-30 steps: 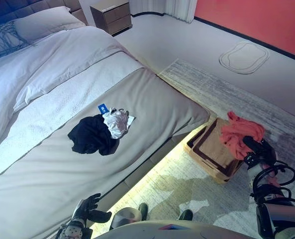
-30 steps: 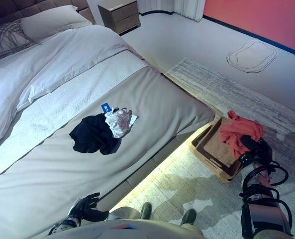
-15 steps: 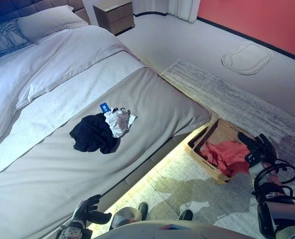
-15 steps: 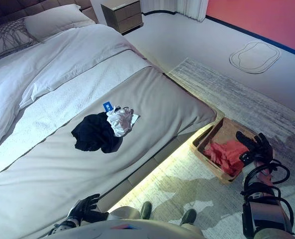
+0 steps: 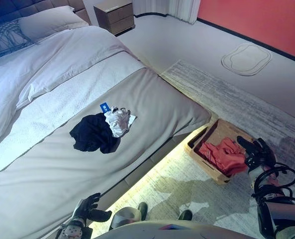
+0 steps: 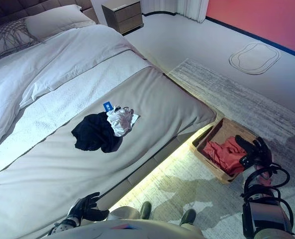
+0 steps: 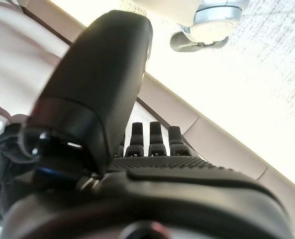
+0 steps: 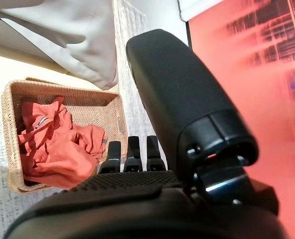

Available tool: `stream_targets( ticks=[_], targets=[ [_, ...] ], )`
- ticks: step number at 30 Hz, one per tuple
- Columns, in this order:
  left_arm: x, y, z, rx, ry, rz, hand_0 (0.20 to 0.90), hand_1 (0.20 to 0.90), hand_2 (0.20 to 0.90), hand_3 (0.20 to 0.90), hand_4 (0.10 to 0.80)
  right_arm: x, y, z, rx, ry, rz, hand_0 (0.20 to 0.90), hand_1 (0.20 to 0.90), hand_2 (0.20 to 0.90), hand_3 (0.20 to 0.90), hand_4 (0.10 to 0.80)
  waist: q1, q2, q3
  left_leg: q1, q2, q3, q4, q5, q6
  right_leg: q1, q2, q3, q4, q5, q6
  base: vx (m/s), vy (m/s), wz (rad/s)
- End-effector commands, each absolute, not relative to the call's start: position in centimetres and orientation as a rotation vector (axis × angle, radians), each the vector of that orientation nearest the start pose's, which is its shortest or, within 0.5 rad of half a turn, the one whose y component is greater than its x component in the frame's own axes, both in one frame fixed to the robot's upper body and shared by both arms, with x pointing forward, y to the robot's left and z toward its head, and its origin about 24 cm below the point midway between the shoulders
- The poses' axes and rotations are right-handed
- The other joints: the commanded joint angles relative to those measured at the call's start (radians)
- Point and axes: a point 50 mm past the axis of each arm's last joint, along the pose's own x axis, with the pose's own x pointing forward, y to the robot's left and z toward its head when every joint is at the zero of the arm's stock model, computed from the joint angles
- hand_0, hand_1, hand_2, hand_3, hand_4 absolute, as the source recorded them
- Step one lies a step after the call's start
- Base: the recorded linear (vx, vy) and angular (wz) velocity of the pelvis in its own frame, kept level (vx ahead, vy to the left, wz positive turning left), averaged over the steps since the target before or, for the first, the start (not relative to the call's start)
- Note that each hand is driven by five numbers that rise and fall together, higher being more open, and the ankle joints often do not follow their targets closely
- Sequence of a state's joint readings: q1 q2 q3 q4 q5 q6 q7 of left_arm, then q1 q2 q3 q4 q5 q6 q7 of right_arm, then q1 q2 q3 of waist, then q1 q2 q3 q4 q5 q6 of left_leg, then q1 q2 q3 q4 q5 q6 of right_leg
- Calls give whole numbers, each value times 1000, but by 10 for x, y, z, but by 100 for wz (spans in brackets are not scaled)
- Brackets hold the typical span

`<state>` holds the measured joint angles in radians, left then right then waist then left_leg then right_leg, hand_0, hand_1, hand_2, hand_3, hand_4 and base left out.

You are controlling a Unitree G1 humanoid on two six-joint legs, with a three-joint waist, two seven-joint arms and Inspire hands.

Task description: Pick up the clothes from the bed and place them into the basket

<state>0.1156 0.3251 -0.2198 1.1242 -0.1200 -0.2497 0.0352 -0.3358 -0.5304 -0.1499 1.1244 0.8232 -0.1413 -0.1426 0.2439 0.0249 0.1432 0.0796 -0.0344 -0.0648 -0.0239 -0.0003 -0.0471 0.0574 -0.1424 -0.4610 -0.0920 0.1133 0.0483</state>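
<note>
Right robot hand point(image 5: 255, 151) stands at the lower right of the frame, raised just beside the wicker basket point(image 5: 203, 141), fingers spread and released, holding nothing. A red garment point(image 5: 222, 154) lies crumpled inside the basket; a black garment point(image 5: 93, 133) and a white garment point(image 5: 117, 121) lie touching mid-frame on the bed point(image 5: 152, 104). Left robot hand point(image 5: 89, 208) hangs low at the bottom left by the bed edge, fingers loosely relaxed, empty.

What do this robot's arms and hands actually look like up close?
Each arm ends in a dark, almost black hand with a row of slim fingers and a thicker thumb. The right hand sits on a silver-grey forearm wrapped in looping black cables. The left hand shows only at the lower edge, equally dark with a metallic wrist. In the wrist views the palms look finely textured.
</note>
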Motion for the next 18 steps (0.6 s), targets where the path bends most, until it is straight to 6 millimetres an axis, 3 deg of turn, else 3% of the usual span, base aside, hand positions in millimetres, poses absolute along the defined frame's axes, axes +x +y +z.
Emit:
stream_targets(
  ticks=[1,7,9,10,12,13,15,18],
  targets=[
    [92,263,-142,320,954,106,900,900,900,900,800,260,-369,10,290,192,-750,900,900,900,900,800,46,-9,-53,-63,48,64,-54,37,-43,90,39,-26,71,-165,17,-72,-31,13],
    [85,266,-144,301,974,157,900,900,900,900,800,272,-355,9,203,231,-691,900,900,900,900,800,101,-19,-51,-76,52,30,-54,53,-52,112,60,-50,63,-179,1,-34,-18,11],
    [81,267,-144,299,983,166,900,900,900,900,800,276,-352,10,175,241,-678,900,900,900,900,800,108,-21,-49,-83,61,53,-51,61,-59,118,65,-65,57,-177,1,-21,68,19],
    [79,266,-145,305,990,153,900,900,900,900,800,275,-354,10,143,252,-685,900,900,900,900,800,97,-22,-48,-89,86,153,-42,72,-67,125,61,-99,51,-168,7,47,103,22],
    [89,263,-144,334,987,101,900,900,900,900,800,263,-368,10,40,300,-742,900,900,900,900,800,46,-30,-43,-91,142,406,-22,77,-93,149,47,-173,33,-151,31,7,166,88],
    [96,262,-144,343,983,83,900,900,900,900,800,258,-375,11,-9,318,-749,900,900,900,900,800,34,-33,-37,-99,148,452,4,72,-88,150,34,-202,42,-145,35,-39,216,190],
    [100,260,-144,327,982,106,900,900,900,900,800,257,-377,11,-80,353,-720,900,900,900,900,800,35,-32,-32,-114,131,419,-21,85,-78,149,22,-193,72,-155,44,70,198,171],
    [101,260,-143,310,970,132,900,900,900,900,800,257,-376,8,-130,404,-672,900,900,900,900,800,32,-29,-40,-87,108,417,-38,73,-39,147,2,-171,122,-174,50,132,156,23]
  ],
)
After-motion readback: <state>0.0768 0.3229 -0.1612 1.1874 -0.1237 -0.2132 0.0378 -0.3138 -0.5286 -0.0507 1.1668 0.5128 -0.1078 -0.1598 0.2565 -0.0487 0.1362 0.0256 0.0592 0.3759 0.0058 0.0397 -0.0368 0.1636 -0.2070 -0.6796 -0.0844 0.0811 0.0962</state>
